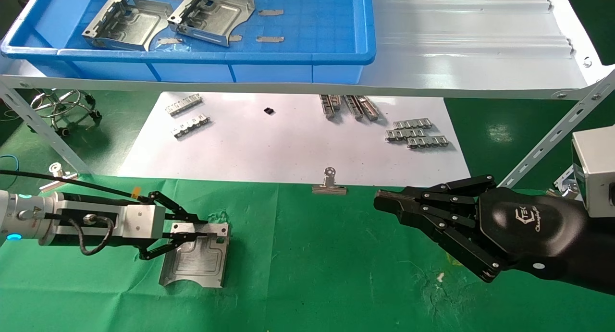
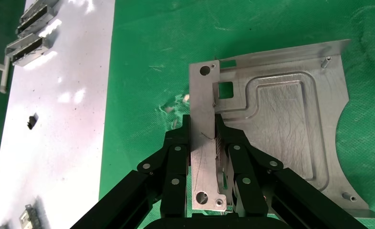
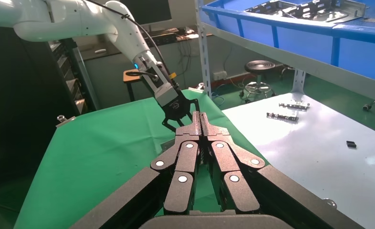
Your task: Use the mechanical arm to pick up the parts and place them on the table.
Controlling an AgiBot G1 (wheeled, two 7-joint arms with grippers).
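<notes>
My left gripper (image 1: 204, 234) is shut on the upturned flange (image 2: 203, 102) of a silvery sheet-metal part (image 1: 197, 261), which sits low on the green-cloth table (image 1: 336, 274) at the front left. In the left wrist view the jaws (image 2: 202, 126) pinch the flange from both sides, and the embossed plate (image 2: 283, 124) spreads beside them. I cannot tell whether the part rests fully on the cloth. Two more parts (image 1: 126, 23) (image 1: 211, 12) lie in the blue tray (image 1: 192, 58) on the shelf. My right gripper (image 1: 382, 201), black with a white logo, is shut and empty above the cloth at the right (image 3: 200, 117).
A white metal shelf (image 1: 471, 48) spans the back with slanted legs at both sides. Under it lies a white paper sheet (image 1: 288, 149) with toothed clip strips (image 1: 417, 134) (image 1: 187, 115) (image 1: 350, 105). A binder clip (image 1: 329, 184) sits at the sheet's front edge. A stool (image 1: 60, 106) stands at the far left.
</notes>
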